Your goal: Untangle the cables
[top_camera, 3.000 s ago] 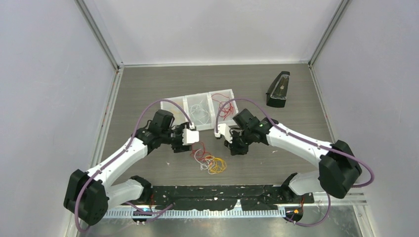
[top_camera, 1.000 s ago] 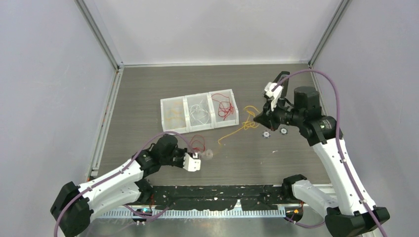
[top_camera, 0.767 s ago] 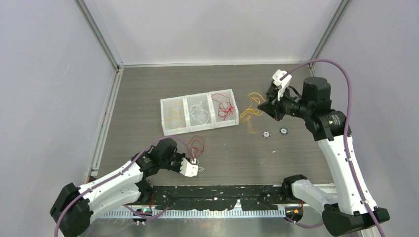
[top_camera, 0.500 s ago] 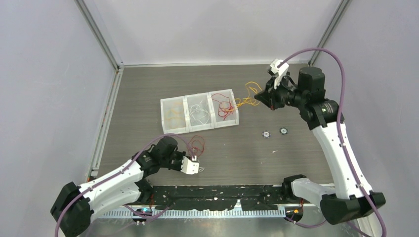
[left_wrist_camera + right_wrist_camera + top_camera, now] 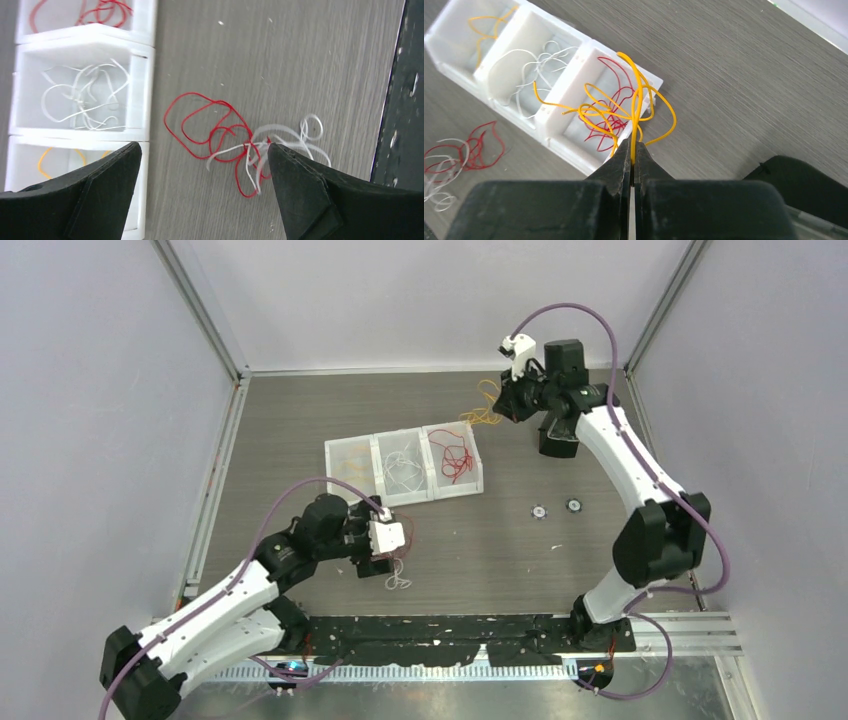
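Observation:
My right gripper is shut on a bunch of yellow-orange cables and holds them in the air past the far right corner of the white three-part tray. In the right wrist view the pinched yellow loops hang over the tray from the shut gripper. My left gripper is open above a red and white tangle lying on the table. In the left wrist view the tangle lies under the gripper, near its right finger.
The tray compartments hold yellow, white and red cables. A black object stands beside the right arm. Two small round pieces lie right of the tray. A black strip runs along the near edge.
My right gripper has carried the yellow bunch up and toward the far side, free of the tangle. My left gripper has moved from the near edge toward the tray, leaving the red-white tangle on the table.

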Robot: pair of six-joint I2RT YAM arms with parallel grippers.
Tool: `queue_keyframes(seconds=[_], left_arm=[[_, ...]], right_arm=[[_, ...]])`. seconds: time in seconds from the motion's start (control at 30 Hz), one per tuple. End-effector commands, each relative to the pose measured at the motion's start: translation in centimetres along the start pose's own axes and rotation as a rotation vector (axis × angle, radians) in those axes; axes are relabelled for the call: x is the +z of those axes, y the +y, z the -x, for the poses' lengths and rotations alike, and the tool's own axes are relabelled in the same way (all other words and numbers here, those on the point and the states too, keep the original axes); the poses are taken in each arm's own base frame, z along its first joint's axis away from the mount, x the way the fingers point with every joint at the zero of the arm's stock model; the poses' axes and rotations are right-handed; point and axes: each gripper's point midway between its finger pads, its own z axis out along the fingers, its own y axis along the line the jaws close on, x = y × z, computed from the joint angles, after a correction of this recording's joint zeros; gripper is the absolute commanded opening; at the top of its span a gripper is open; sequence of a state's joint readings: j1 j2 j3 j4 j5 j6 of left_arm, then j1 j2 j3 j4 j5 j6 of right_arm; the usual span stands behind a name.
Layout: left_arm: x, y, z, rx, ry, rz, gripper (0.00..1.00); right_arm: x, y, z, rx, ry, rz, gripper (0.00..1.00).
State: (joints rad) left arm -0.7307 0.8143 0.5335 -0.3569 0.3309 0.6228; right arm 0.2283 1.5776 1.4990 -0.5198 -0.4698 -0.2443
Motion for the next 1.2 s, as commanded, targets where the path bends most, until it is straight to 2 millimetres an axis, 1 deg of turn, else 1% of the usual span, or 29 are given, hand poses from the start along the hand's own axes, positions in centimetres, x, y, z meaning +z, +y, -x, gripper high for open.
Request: queue_keyframes(seconds=[0.0,0.03,0.07,0.1,0.13,0.17,0.2,0.23,0.3,0.4,0.43,0.47,0.5,0.53,0.57,0.67,0.73,0.77,0.8,0.83,0.87,0.9,0.93,0.97,1.0,1.03,1.07,1.1,1.17], left_arm=[[-2.1,2.9,3.5,-0.145,-0.081,0.132,1.0],[-2.5,3.3,3.2,-0.194,-0.067,0.153,0.99],[-2.9,3.9,3.0,-0.225,-0.062,0.178,1.0],[-3.2,4.4,2.7,-0.289,-0.056,0.199,0.99],[-3.6,4.9,2.3,-0.339,-0.049,0.222,1.0],[-4.1,5.6,2.0,-0.384,-0.045,0.249,1.0],[-4.6,6.2,1.6,-0.429,-0.036,0.275,1.0],[-5.1,6.8,1.3,-0.468,-0.03,0.295,1.0],[-6.1,8.0,1.2,-0.529,-0.032,0.327,1.0],[-7.4,9.7,1.1,-0.557,-0.027,0.388,1.0],[-7.8,10.3,1.1,-0.559,-0.027,0.409,1.0],[-8.1,10.7,1.0,-0.562,-0.026,0.427,1.0],[-8.3,10.9,1.0,-0.57,-0.026,0.437,1.0],[-8.4,11.0,0.9,-0.581,-0.025,0.443,1.0],[-8.6,11.1,0.9,-0.592,-0.024,0.445,0.99],[-8.6,10.4,0.4,-0.612,-0.015,0.424,1.0],[-8.4,9.7,-0.2,-0.62,0.005,0.407,1.0],[-8.4,9.4,-0.5,-0.629,0.013,0.4,1.0],[-8.3,9.1,-0.8,-0.638,0.013,0.394,1.0],[-8.2,8.8,-0.9,-0.644,0.01,0.376,1.0],[-8.0,8.4,-1.0,-0.63,0.006,0.35,1.0],[-7.6,7.8,-0.9,-0.592,0.003,0.302,1.0],[-7.1,7.0,-0.9,-0.545,0.003,0.246,1.0],[-6.7,6.1,-0.8,-0.497,-0.002,0.18,1.0],[-6.3,5.5,-0.9,-0.448,0.002,0.128,0.99],[-5.9,5.0,-1.3,-0.407,0.016,0.081,0.98],[-5.5,4.8,-1.6,-0.371,0.033,0.049,0.96],[-5.1,4.8,-1.6,-0.338,0.047,0.025,0.92],[-3.8,4.8,-2.0,-0.287,0.088,-0.026,0.84]], right_arm=[[2.8,-1.5,1.9,-0.055,-0.018,-0.043,0.06],[3.2,-1.5,2.3,-0.066,-0.016,-0.047,0.05],[4.3,-1.7,1.4,-0.066,0.011,-0.042,0.05],[4.7,-1.5,1.7,-0.078,0.012,-0.043,0.06],[5.8,-1.6,0.9,-0.078,0.04,-0.04,0.05],[6.3,-1.4,1.1,-0.091,0.046,-0.047,0.05],[7.3,-1.4,0.1,-0.09,0.081,-0.047,0.05],[7.9,-1.3,-0.1,-0.096,0.101,-0.062,0.05],[9.7,-1.4,-2.1,-0.091,0.164,-0.079,0.06],[11.6,-1.0,-4.4,-0.129,0.24,-0.103,0.06],[12.4,-0.9,-5.6,-0.149,0.271,-0.095,0.05],[12.9,-0.5,-6.0,-0.168,0.288,-0.091,0.06],[13.5,-0.3,-7.3,-0.183,0.325,-0.082,0.06],[13.9,0.2,-7.5,-0.199,0.339,-0.074,0.05],[14.2,0.5,-8.6,-0.211,0.373,-0.061,0.05],[14.5,2.2,-10.3,-0.23,0.422,0.001,0.05],[14.1,3.2,-10.7,-0.241,0.439,0.045,0.08],[13.4,3.5,-10.5,-0.248,0.446,0.057,0.16],[13.0,3.7,-10.2,-0.249,0.444,0.064,0.21],[12.1,4.0,-9.6,-0.252,0.44,0.069,0.28],[11.5,4.2,-9.2,-0.249,0.436,0.08,0.32],[10.5,4.4,-8.1,-0.251,0.416,0.082,0.39],[9.7,4.8,-7.7,-0.24,0.414,0.098,0.43],[8.7,5.4,-6.6,-0.239,0.387,0.115,0.5],[7.5,5.8,-5.9,-0.235,0.375,0.122,0.53],[6.9,6.3,-5.5,-0.229,0.365,0.141,0.6],[5.8,6.8,-5.2,-0.221,0.363,0.151,0.63],[5.3,7.3,-5.0,-0.213,0.357,0.172,0.67],[3.7,8.2,-4.9,-0.181,0.354,0.2,0.72]])
